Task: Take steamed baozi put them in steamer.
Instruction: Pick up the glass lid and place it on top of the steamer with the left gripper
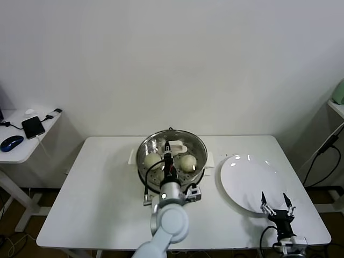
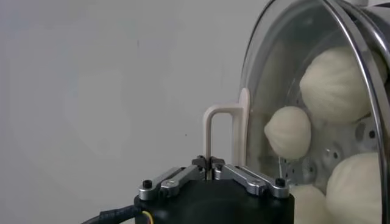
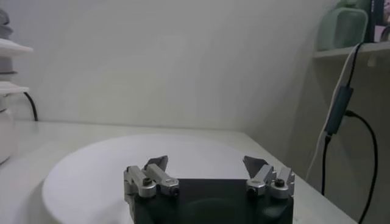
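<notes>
The steel steamer (image 1: 199, 148) stands at the table's middle back. The round glass lid (image 2: 277, 73) lies over it. My left gripper (image 1: 167, 154) is above the pot, shut on the lid's cream handle (image 2: 219, 119); it shows in the left wrist view (image 2: 209, 163) pinching one leg of the handle. Through the glass I see several cream-white baozi (image 2: 287, 132) on the perforated tray (image 2: 332, 155); two baozi (image 1: 152, 160) show in the head view. My right gripper (image 1: 276, 203) is open and empty at the near edge of the white plate (image 1: 244, 180), as the right wrist view (image 3: 206, 163) shows.
The flat white plate (image 3: 91, 176) lies right of the steamer with nothing on it. A side table (image 1: 27, 145) with a mouse and a black device stands at the left. A cable (image 1: 322, 153) and a shelf stand at the right.
</notes>
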